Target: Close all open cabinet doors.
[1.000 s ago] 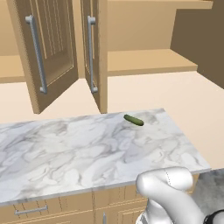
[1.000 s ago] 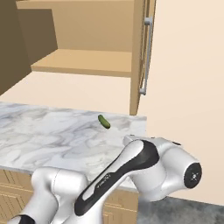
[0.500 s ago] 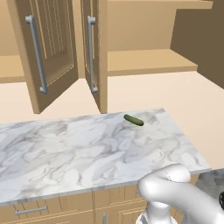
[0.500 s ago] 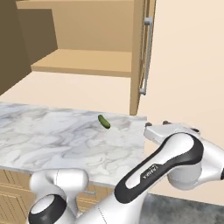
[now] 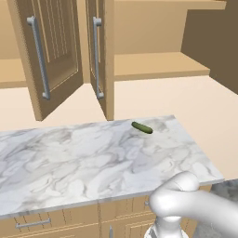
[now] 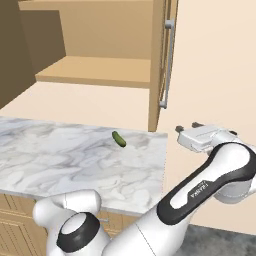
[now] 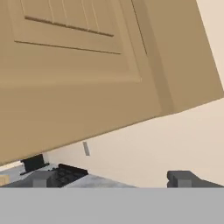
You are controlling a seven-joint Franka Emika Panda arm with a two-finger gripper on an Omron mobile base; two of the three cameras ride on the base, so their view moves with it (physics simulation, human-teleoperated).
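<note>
Approach step — tool [image 6: 186,127] spread, empty (beyond the surface [image 5: 93,158]), cabinet doors [image 5: 100,56] ajar at 12 o'clock — next, push one shut.

This is a kitchen. It has a marble counter [image 5: 69,162] over wooden drawers [image 5: 46,223], and wall cabinets with open doors [image 5: 51,51] above. A small cucumber [image 5: 142,128] lies on the counter.

You have two tall light-tan cabinet doors standing open in the left base view: the left door [image 5: 53,51] swung partway out, the right door [image 5: 98,53] nearly edge-on just beside it. Each has a recessed grooved panel and a long vertical grey bar handle [image 5: 39,58].
</note>
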